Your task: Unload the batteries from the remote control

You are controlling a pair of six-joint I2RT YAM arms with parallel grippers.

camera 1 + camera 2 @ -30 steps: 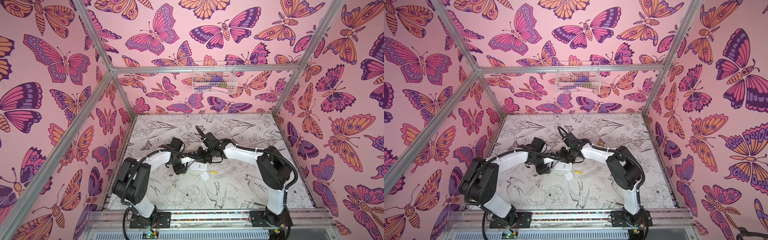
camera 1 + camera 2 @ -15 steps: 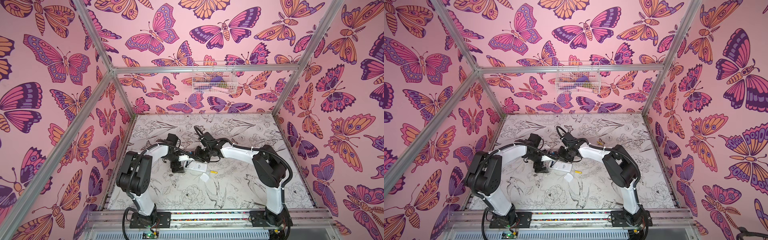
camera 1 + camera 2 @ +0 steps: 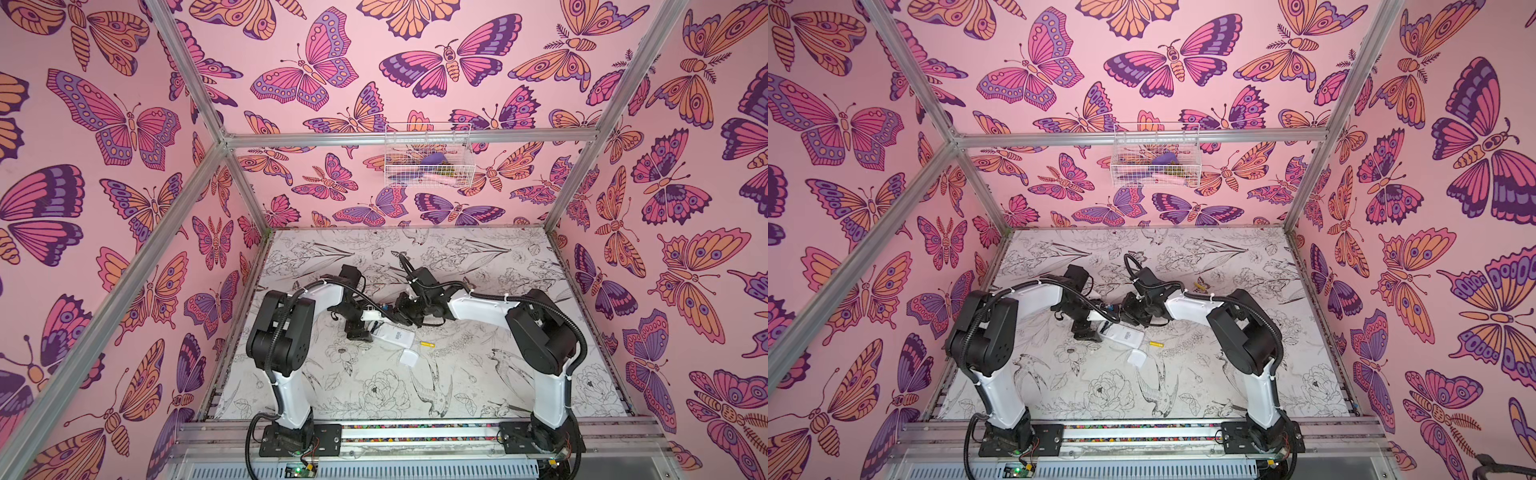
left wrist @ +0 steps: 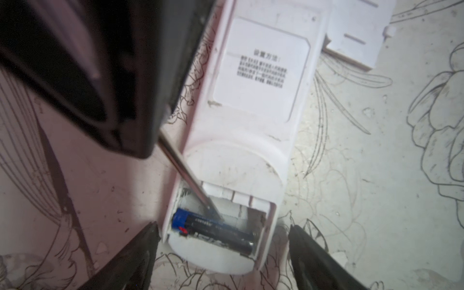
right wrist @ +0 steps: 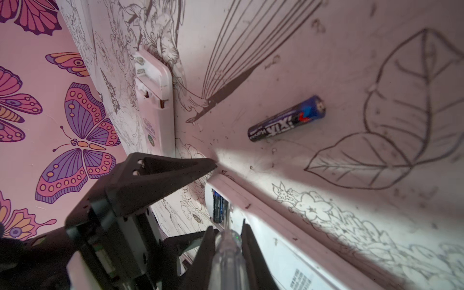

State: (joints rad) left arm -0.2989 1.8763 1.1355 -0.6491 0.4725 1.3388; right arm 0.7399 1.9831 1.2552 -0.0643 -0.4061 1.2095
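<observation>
Pink butterfly-print walls enclose a tabletop (image 3: 478, 374) drawn over with black-line flowers and birds, and both arms meet a little left of its middle.

The right gripper (image 5: 227, 238) is clamped on the clear handle of a screwdriver (image 5: 226, 261). It angles the tool down so that the steel shaft reaches into the open battery bay of the white remote control (image 4: 251, 113). The tip sits against the side of a black-and-blue battery (image 4: 213, 233) lying in the bay, apparently to lever it up and out.

The left gripper (image 4: 223, 227) holds nothing. Its fingers (image 4: 140, 256) stand apart on either side of the remote's bay end, just beside the casing (whether they touch it I cannot tell). Most likely they are there to stop the remote sliding or twisting under the prying.

The slot beside that battery is empty. A loose battery (image 5: 286, 123), black and blue like the first, lies on the table just beyond the remote. A yellow battery (image 3: 427, 344) lies just right of the remote's near end. Both are clear of the tool's path.

The white bay cover (image 3: 409, 357) rests on the table nearer than the remote, by its near-right corner, set aside so the bay is exposed. By my reading, one battery is left to lift from this remote.
</observation>
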